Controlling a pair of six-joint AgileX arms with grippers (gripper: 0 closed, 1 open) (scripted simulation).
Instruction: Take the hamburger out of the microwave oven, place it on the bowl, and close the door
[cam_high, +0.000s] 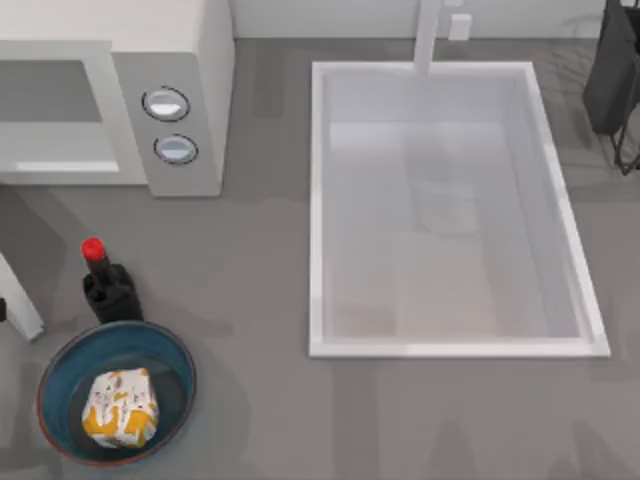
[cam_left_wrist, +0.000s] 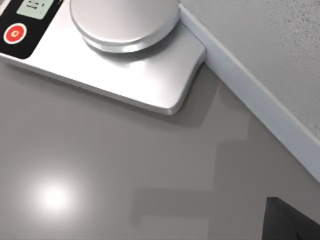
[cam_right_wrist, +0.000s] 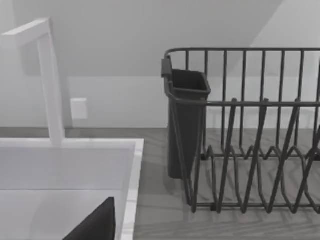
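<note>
At lower left, the hamburger (cam_high: 120, 407) already sits in the bowl (cam_high: 60, 365); shutting the door (cam_high: 18, 295) of the microwave oven (cam_high: 170, 60) remains. Jaws' state: cannot tell.

Oven (cam_high: 115, 95): cut by top view's left and top edges; cavity interior partly hidden. Door (cam_high: 18, 295): a sliver at left edge. Dish rack (cam_high: 618, 80): cut at upper right. Scale (cam_left_wrist: 107, 60): cropped at left wrist view's top. Hamburger (cam_high: 120, 407) print too small to read.
</note>
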